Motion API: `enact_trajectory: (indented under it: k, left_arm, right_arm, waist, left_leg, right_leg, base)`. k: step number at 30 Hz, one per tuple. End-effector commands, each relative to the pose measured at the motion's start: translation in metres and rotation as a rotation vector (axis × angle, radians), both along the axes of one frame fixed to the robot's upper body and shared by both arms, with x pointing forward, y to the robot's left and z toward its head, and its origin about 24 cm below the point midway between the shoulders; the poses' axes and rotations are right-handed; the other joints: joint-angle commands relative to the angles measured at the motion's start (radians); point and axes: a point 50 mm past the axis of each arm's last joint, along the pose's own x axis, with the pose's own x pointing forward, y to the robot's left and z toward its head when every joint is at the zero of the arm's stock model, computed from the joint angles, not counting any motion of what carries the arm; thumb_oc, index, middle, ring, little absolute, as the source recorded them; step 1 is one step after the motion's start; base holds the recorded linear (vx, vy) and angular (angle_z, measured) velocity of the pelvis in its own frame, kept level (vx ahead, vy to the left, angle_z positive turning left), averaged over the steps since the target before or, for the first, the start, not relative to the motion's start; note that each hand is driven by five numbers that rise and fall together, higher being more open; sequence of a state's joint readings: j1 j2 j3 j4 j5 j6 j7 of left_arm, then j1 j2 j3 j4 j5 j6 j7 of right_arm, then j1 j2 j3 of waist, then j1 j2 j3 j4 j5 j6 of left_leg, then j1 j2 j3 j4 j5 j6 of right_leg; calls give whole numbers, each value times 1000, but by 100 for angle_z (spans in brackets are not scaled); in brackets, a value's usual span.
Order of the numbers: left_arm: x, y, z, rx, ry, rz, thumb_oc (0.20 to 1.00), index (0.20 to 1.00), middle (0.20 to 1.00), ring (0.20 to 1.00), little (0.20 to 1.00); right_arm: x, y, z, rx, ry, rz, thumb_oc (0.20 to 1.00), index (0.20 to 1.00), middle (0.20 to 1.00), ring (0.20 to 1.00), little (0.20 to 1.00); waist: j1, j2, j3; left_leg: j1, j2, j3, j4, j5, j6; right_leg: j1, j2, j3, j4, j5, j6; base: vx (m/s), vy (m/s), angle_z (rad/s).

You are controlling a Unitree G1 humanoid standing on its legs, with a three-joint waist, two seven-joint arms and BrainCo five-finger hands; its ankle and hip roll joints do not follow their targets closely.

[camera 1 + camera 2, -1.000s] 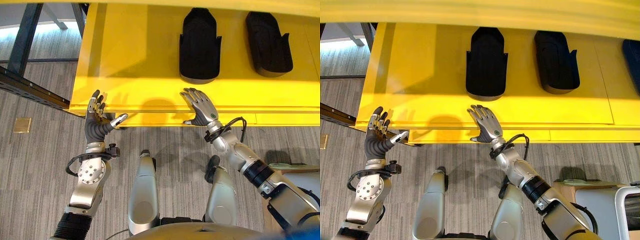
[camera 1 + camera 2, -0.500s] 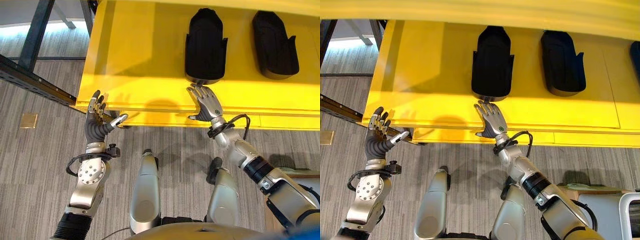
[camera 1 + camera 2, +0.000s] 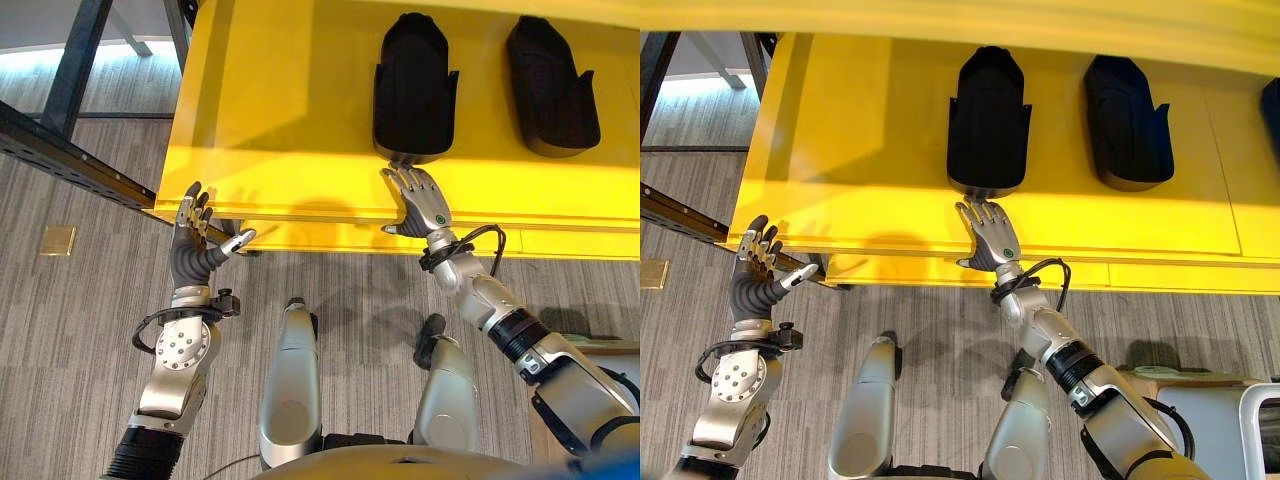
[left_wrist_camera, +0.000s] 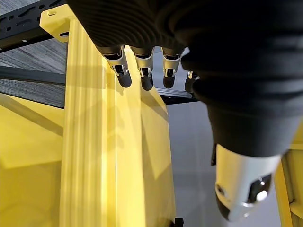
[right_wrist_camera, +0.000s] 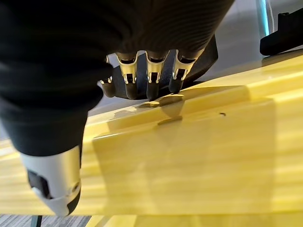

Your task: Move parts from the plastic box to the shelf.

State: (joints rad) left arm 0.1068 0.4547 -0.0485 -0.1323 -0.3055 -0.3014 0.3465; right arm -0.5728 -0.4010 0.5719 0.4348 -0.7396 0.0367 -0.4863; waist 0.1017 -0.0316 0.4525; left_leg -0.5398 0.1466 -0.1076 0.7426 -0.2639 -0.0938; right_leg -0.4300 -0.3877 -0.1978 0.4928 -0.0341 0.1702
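Two black moulded parts lie on the yellow shelf (image 3: pixel 280 120): one in the middle (image 3: pixel 415 90), the other to its right (image 3: pixel 553 85). My right hand (image 3: pixel 420 205) rests flat over the shelf's front edge, open, palm down. Its straight fingers (image 5: pixel 150 80) point at the near end of the middle black part (image 5: pixel 203 56); whether they touch it I cannot tell. My left hand (image 3: pixel 190 250) is raised at the shelf's front left corner, open and holding nothing, its fingers (image 4: pixel 142 71) straight beside the yellow edge (image 4: pixel 94 142).
A black metal frame (image 3: pixel 70 170) holds up the shelf at its left end. A blue object (image 3: pixel 1272 110) lies at the shelf's far right. The corner of a pale plastic box (image 3: pixel 1260 420) shows at the lower right. Grey carpet lies below the shelf.
My right hand has slid forward over the shelf's front edge, closing the gap to the middle black part. The camera has shifted a little. The left hand has stayed put.
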Motion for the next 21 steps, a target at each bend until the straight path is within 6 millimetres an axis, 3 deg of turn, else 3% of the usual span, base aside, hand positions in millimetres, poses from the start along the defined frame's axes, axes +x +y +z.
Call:
enact_trajectory:
  k: [1,16,21]
  left_arm:
    - [-7,1,12,15,-84,-35,1000,1000,1000,1000,1000]
    - [-8,3,11,20,-77,-46,1000,1000,1000,1000,1000]
    - [-8,4,10,16,-71,-40,1000,1000,1000,1000,1000]
  right_arm:
    - [11,-13,19,50,-74,-85,1000,1000,1000,1000,1000]
    - [21,-30,48,16,-176,-140,1000,1000,1000,1000,1000]
    - [20,-28,46,29,-163,-126,1000,1000,1000,1000,1000]
  waist:
    - [7,0,-23]
    - [20,0,-29]
    - [19,-1,-27]
  left_leg:
    - [-64,-2,-18,-88,138,4]
    - [-74,-7,-25,-93,150,6]
    - [-74,-6,-23,-91,150,6]
  right_leg:
    - [85,-11,43,114,-91,-17]
    - [82,-8,40,109,-82,-18]
    - [79,-8,43,112,-83,-19]
  base:
    - [0,0,0]
    - [-3,0,1]
    - [-2,1,-1]
